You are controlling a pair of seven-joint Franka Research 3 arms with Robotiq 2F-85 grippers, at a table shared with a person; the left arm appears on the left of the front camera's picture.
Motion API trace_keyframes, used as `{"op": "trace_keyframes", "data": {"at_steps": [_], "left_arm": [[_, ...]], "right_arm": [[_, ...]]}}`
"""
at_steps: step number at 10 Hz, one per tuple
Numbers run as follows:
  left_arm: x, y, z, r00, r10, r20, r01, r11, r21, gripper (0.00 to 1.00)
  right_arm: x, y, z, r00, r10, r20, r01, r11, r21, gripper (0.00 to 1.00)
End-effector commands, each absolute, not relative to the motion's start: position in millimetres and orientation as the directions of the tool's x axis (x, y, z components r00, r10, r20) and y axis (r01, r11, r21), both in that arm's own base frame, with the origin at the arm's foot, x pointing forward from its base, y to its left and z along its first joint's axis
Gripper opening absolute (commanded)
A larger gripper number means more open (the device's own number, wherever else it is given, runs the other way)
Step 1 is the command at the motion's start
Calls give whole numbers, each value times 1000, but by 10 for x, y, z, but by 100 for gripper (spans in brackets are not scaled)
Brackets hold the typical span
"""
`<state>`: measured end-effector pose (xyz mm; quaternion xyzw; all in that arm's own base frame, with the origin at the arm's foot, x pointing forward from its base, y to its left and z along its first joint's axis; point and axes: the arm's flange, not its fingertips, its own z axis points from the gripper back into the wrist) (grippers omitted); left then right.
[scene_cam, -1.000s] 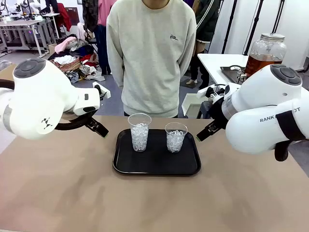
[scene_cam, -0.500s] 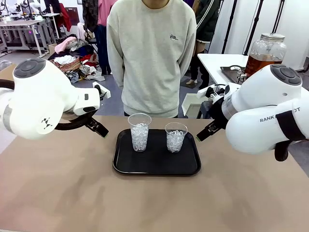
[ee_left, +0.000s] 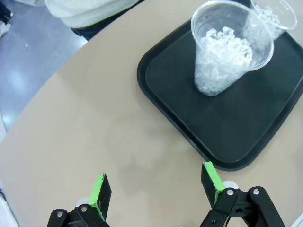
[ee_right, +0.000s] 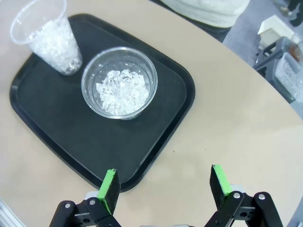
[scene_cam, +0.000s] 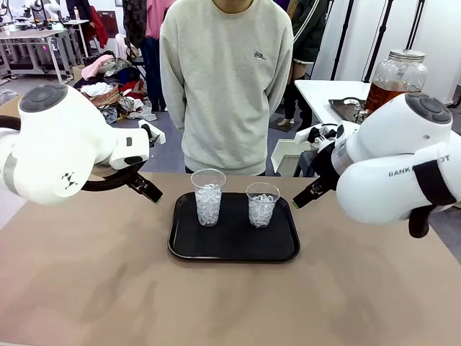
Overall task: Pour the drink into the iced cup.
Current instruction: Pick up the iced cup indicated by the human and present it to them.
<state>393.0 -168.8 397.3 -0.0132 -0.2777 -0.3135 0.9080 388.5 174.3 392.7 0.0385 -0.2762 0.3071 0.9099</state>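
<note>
1. Two ice-filled cups stand upright along the far edge of the black tray [scene_cam: 234, 251]: the taller cup [scene_cam: 208, 196] towards its far-left corner, the shorter cup [scene_cam: 261, 205] just beside it. The tray is probably there to catch spills.
2. The left gripper [ee_left: 154, 177] and right gripper [ee_right: 164, 172] hang spread and empty off the tray's side edges, leaving the cups reachable.
3. The drink [scene_cam: 384, 94], seemingly, waits in a jar [scene_cam: 397, 72] on a back table [scene_cam: 320, 90], well apart.

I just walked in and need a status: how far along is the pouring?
Done: a tall cup and a short cup, both holding ice, stand on the tray. In hand: nothing; the left gripper and right gripper are open and empty above the table. To do: all the pouring; neither cup holds brown drink. A jar of amber liquid sits far off.
</note>
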Motion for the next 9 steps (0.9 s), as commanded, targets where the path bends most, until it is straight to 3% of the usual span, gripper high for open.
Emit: {"op": "trace_keyframes", "data": {"at_steps": [1,4,9], "left_arm": [[3938,-1563,4265,652,-560,512,607,790,92,100],[3937,-1384,4527,687,-503,525,628,774,-81,100],[4136,-890,4599,808,-362,465,574,667,-476,100]], "right_arm": [[3953,1618,4223,705,483,520,-581,813,33,100],[3981,1352,4453,778,374,504,-550,794,259,100],[4091,875,4484,871,208,445,-458,669,585,100]]}}
